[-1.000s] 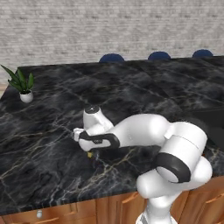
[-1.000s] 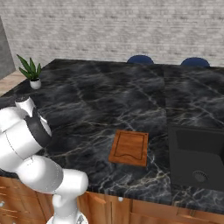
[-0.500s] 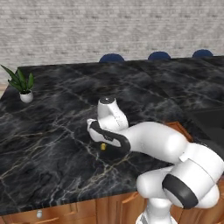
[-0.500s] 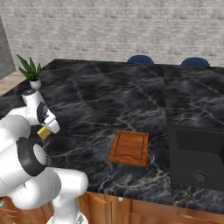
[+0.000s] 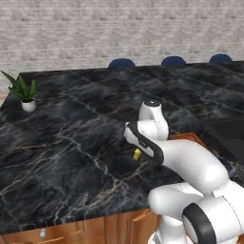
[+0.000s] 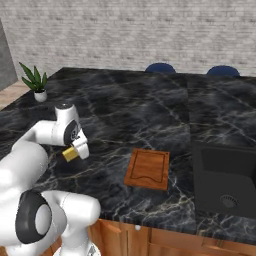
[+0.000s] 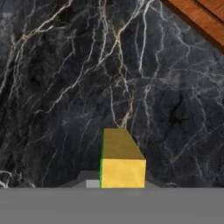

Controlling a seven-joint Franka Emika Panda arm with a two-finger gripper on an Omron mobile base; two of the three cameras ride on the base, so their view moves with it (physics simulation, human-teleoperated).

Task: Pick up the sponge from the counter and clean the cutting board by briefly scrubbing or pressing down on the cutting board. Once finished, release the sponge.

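Item: sponge (image 6: 70, 154), clamped in the gripper (image 6: 75, 151) above the counter (image 6: 115, 105), left of the cutting board (image 6: 148, 168); advised handling: carry right, lower flat onto the board's centre, press lightly.

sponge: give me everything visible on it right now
The sponge is a small rectangular block that shows mostly its yellow face, with a thin bright green edge down one side in the hand view. It looks soft and matte. It sits at the gripper, apparently held in the jaws and lifted above the black marble counter. In the right base view it hangs left of the cutting board, apart from it. The fingers are partly visible beside it.
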